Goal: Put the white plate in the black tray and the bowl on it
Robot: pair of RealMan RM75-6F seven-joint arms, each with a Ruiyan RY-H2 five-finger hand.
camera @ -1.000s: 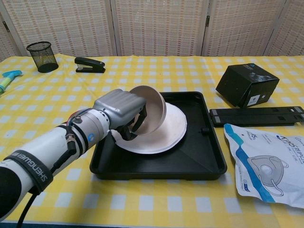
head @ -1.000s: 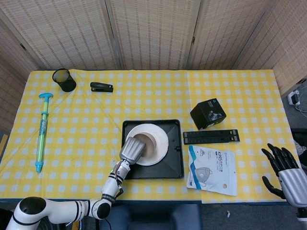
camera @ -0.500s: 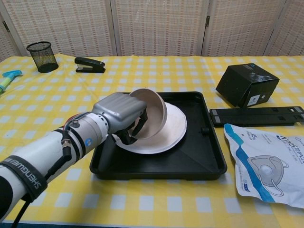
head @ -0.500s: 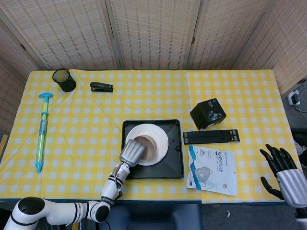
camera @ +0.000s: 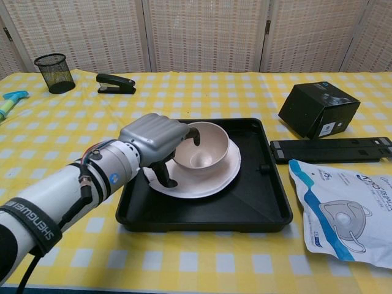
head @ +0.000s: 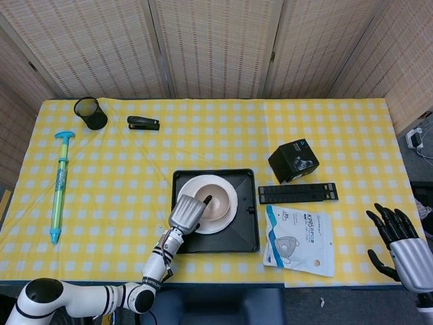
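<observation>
Left arm: reaches in from the near-left corner of the table, white forearm angled up and to the right toward the tray.
Left hand [camera: 153, 136]: silver back turned upward, sitting over the left rim of the bowl [camera: 202, 147]; in the head view the hand [head: 187, 212] covers the bowl's lower-left edge.
Left hand fingers [camera: 193, 134]: one dark fingertip hooks over the bowl's rim into its inside, and the thumb [camera: 164, 176] points down outside the wall onto the plate; the rim sits between them, but the hand has opened and no longer pinches the bowl.
Bowl: upright, mouth facing up, resting on the white plate [camera: 215, 182]; seen from above, the bowl [head: 214, 206] lies near the plate's middle.
White plate: flat inside the black tray [camera: 257, 202], toward the tray's back-left part; from above the plate [head: 225, 224] shows as a ring around the bowl.
Black tray: square, on the yellow checked tablecloth [head: 122, 183], near the table's front middle; tray rim [head: 254, 217].
Right hand [head: 399, 244]: at the far right edge of the head view, off the table's corner, dark fingers spread apart and pointing up, holding nothing; the chest view does not show it.
Right of tray: a black flat bar [camera: 331, 149], a black box [camera: 318, 109] behind it, a packaged mask [camera: 343, 211] in front.
</observation>
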